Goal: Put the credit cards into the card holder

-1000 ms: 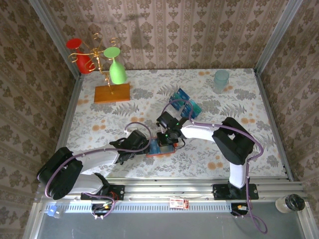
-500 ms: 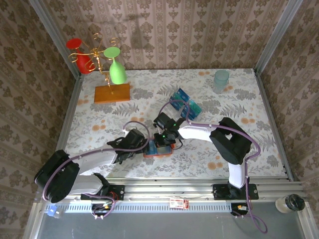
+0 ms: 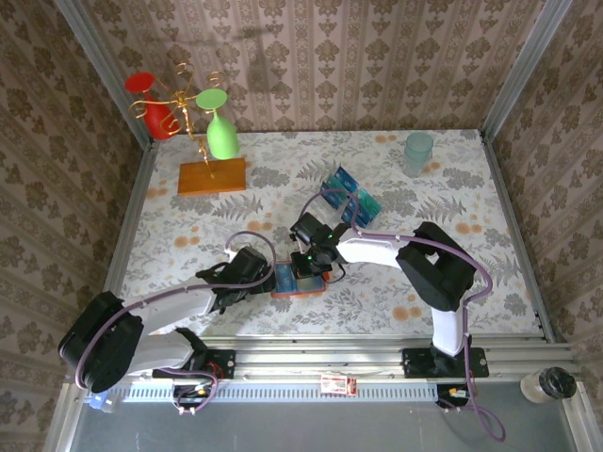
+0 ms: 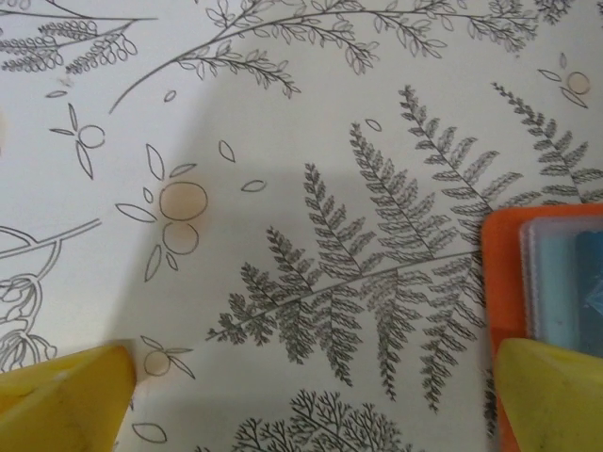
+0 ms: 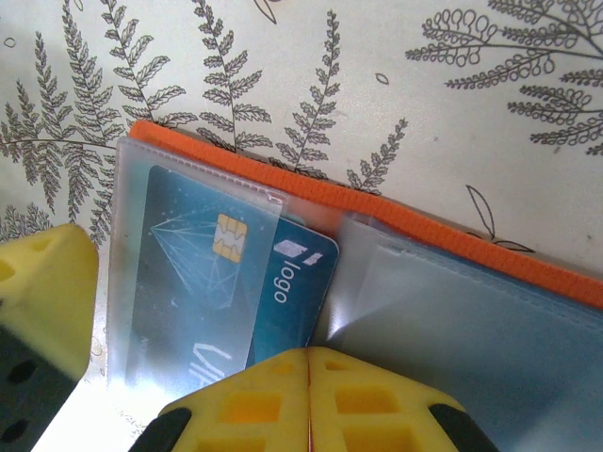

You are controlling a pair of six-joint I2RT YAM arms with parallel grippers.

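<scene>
My left claw (image 4: 311, 381) hangs wide open over the fern-print tablecloth (image 4: 283, 188), just beside the card holder (image 5: 424, 229). The holder lies open, with a teal credit card (image 5: 292, 282) half under its clear sleeve. I can't tell whether my right claw (image 5: 179, 339) is pinching it.

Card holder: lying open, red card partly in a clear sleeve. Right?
Not red. The card is teal-blue, as the right wrist view shows. The rest holds: the card holder lies open, with that card partly in a clear sleeve.
</scene>
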